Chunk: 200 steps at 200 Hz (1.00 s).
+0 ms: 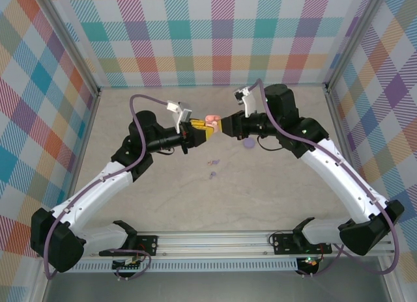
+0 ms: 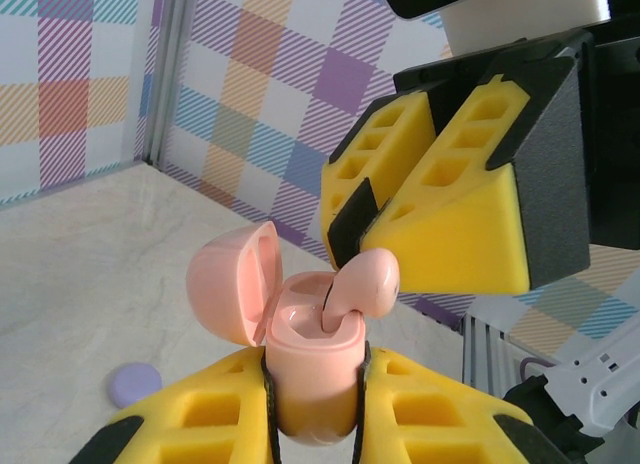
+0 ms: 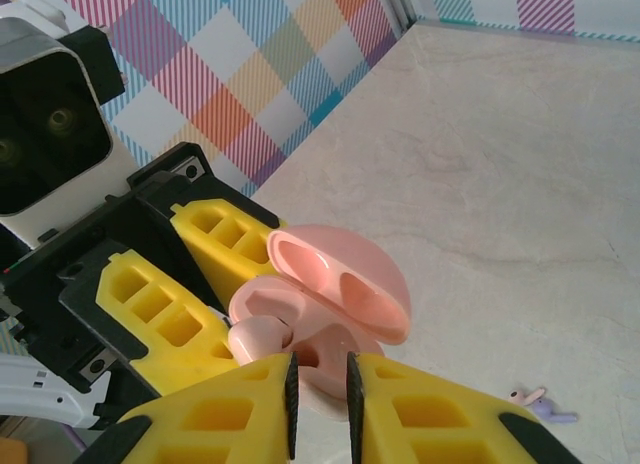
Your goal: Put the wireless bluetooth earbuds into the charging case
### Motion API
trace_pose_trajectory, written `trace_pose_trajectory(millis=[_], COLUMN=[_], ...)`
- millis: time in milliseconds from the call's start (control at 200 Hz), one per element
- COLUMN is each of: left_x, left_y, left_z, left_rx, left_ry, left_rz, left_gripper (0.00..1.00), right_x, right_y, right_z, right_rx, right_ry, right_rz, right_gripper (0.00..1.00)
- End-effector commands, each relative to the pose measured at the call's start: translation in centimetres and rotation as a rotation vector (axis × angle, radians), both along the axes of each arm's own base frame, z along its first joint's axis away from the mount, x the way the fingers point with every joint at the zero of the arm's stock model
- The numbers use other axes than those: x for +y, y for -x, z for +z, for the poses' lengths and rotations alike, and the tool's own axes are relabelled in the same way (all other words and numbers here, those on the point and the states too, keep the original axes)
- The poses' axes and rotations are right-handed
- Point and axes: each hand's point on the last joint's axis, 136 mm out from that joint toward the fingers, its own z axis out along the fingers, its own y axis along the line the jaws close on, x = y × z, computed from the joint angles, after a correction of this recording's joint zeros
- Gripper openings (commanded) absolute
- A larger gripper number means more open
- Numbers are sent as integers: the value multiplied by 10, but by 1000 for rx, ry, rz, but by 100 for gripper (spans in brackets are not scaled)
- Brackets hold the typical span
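Fingers of the left gripper (image 1: 197, 131) clamp the pink charging case (image 2: 305, 379), its lid open. The right gripper (image 3: 320, 369), fingers narrow, is empty beside a pink earbud (image 2: 366, 282) at the case's one o'clock rim, stem inside. At six o'clock of the case lie loose buds (image 1: 213, 163).

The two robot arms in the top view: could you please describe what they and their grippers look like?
Both the left arm and right arm have white link shells with black joints and bases. A purple cable loops along each. The left gripper and right gripper carry yellow wedge-shaped fingers with square recesses and black pads, plus a white wrist camera.
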Motion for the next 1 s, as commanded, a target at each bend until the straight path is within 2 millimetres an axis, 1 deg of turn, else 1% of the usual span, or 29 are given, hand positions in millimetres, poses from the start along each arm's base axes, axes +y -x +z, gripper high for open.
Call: trace_pose_trajectory(millis=[0,160,365,505,585,695,780,905,995], left_x=[-8,-11,-12,-10,-7,-5,-3,0,2], left_y=[5,4,5,1,-4,-5,-2,4,10], left_z=[16,13,15,12,9,9,13,17,21], left_rx=[-44,-32,-37,-27,-19,-23,-36,-52,-61], left_ry=[18,13,15,8,-4,-9,-5,-10,-9], left_rz=[-26,-32,-39,-8,28,47,44,36,22], left_gripper=[3,3,3,3,3,3,3,3,3], right_x=[7,11,13,8,-1,-26,-44,-60,-71], right_y=[8,9,8,5,-3,-22,-33,-45,-53], right_z=[10,10,9,12,14,7,-4,-25,-46], right_rx=[-22,-16,-15,-36,-71,-89,-65,17,97], right_ry=[-14,-16,-7,-5,6,53,98,149,175], right_rz=[56,75,75,40,-35,-221,-333,-414,-452], right_gripper=[22,22,23,25,27,29,32,32,33])
